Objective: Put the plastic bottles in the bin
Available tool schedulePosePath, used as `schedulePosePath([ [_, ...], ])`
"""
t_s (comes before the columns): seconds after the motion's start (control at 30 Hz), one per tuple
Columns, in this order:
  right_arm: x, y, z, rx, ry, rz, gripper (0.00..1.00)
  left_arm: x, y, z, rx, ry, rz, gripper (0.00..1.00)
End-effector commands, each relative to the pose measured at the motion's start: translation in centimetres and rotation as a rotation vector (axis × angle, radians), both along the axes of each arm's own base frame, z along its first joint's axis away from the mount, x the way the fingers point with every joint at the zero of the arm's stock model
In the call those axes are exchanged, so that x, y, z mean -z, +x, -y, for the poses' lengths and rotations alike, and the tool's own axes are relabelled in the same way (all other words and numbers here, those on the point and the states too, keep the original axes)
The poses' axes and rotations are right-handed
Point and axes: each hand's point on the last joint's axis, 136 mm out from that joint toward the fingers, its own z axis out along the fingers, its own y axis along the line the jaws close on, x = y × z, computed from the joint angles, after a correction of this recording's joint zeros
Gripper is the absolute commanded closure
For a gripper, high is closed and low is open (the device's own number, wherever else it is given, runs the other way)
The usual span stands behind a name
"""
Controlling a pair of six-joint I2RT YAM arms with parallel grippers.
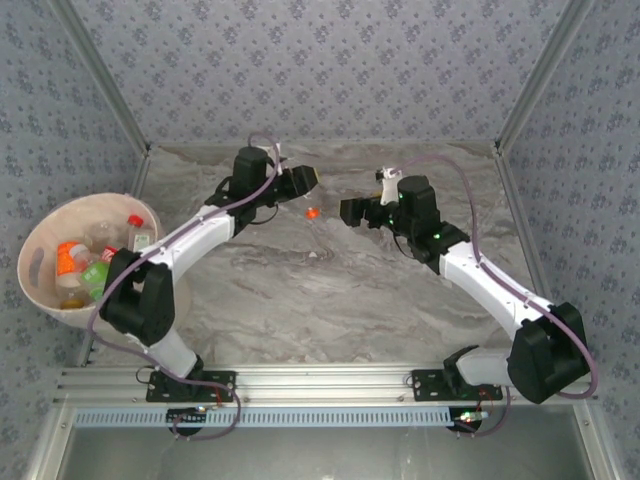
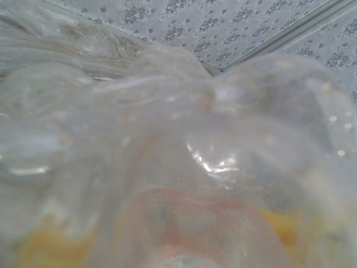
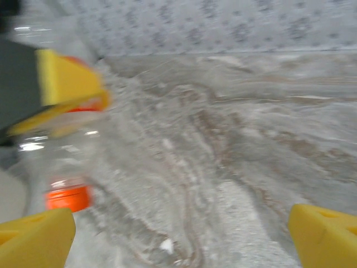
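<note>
My left gripper is shut on a clear plastic bottle above the middle of the table. The bottle's orange cap points toward the near side. In the left wrist view the bottle's clear wall is pressed close to the lens and hides the jaws. In the right wrist view a yellow pad of the left gripper presses on the bottle above the orange cap. My right gripper is just right of the bottle, open, with nothing between its fingers. The pale pink bin at the far left holds several bottles.
Patterned walls close the table on the back and sides, and a metal rail runs along the near edge. The bin overhangs the table's left edge beside the left arm's elbow. Bare marble surface lies between the two arms.
</note>
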Motion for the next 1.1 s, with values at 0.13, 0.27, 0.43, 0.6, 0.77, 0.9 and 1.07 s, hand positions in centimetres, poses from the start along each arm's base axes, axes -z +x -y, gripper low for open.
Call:
schedulePosePath([
  [0.13,1.6,2.6,6.2,0.359,0.022,-0.03,0.0,-3.3,-2.4,-3.4,-0.056,0.098,0.075,0.5],
  [0.27,3.0,3.1,7.3,0.407,0.092,-0.091,0.0,-5.1,-3.6,-5.7,-0.112,0.168,0.097,0.5],
  [0.43,3.9,3.7,7.2,0.397,0.184,-0.158,0.0,-7.6,-5.2,-8.3,-0.148,0.234,0.12,0.5],
  [0.6,4.6,4.4,6.8,0.378,0.232,-0.211,0.0,-10.8,-6.7,-12.5,-0.287,0.337,0.177,0.51],
  [0.77,5.0,5.5,6.4,0.364,0.283,-0.254,0.0,-15.3,-8.5,-16.5,-0.392,0.438,0.251,0.5],
  [0.9,5.2,6.2,5.8,0.351,0.334,-0.284,0.0,-16.7,-9.3,-19.8,-0.49,0.512,0.252,0.5],
  [1.07,5.5,6.3,5.4,0.332,0.368,-0.31,0.0,-18.0,-11.1,-26.2,-0.608,0.593,0.187,0.49],
])
